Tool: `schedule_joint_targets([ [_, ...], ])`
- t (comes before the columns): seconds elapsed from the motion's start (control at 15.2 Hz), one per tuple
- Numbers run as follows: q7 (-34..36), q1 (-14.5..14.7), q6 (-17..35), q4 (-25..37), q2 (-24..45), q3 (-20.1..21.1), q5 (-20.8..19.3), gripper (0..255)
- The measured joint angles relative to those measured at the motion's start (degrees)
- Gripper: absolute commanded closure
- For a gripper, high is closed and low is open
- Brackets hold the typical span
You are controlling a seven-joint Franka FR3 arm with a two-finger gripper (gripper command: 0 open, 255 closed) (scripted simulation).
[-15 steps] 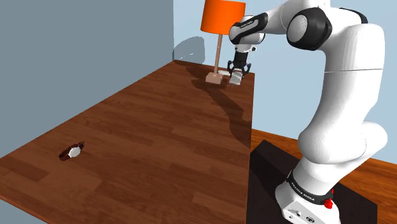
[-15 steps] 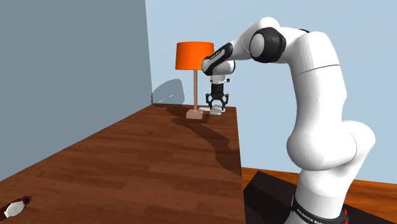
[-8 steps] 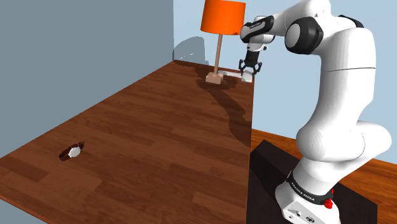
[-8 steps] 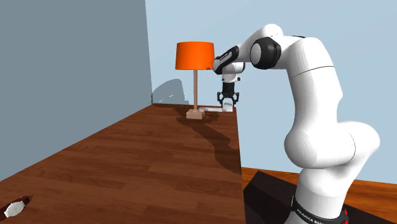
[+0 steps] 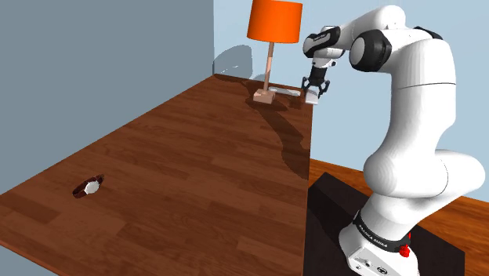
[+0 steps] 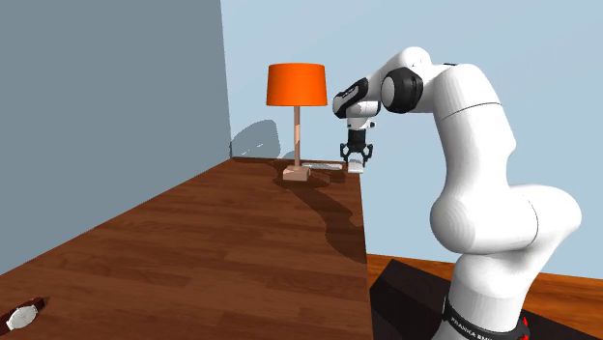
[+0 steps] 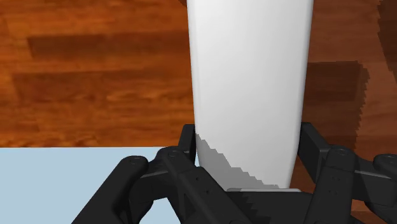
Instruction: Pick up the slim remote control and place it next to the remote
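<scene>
At the shoulder view's far left, a small wristwatch [image 5: 92, 187] is lying on the dark wooden table [image 5: 196, 157], well apart from everything else. Further right, at the table's far end by the blue wall, a lamp [image 5: 274, 19] with an orange shade is standing on its pale square base [image 5: 265, 96]. A thin white slab [image 5: 288, 92] is lying flat just beside that base, running towards the table's right-hand edge. Next to it, the black gripper [image 5: 315, 90] is pointing down over the table's far right corner and clasping the slim remote control [image 7: 251, 83], drawn plain white. In the wrist view its fingers [image 7: 184, 153] are pressing against the remote's two long sides, with wood grain showing beneath and pale blue beyond the table's edge. Whether the remote's lower end is touching the wood cannot be told. To the right, the white arm [image 5: 407, 86] is arching down to the black stand [image 5: 333, 212].
</scene>
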Motion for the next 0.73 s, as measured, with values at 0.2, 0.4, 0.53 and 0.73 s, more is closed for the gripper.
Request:
schedule_joint_targets([
  [0.2, -0.1, 0.0, 1.8, -1.3, 0.5, 0.0, 0.1, 255],
  [0.4, -0.1, 0.0, 3.9, -2.6, 1.3, 0.1, 0.2, 255],
  [0.53, -0.2, 0.0, 5.2, -3.6, 1.6, 0.1, 0.2, 255],
  [0.73, -0.2, 0.0, 6.5, -4.2, 2.3, 0.2, 0.3, 255],
])
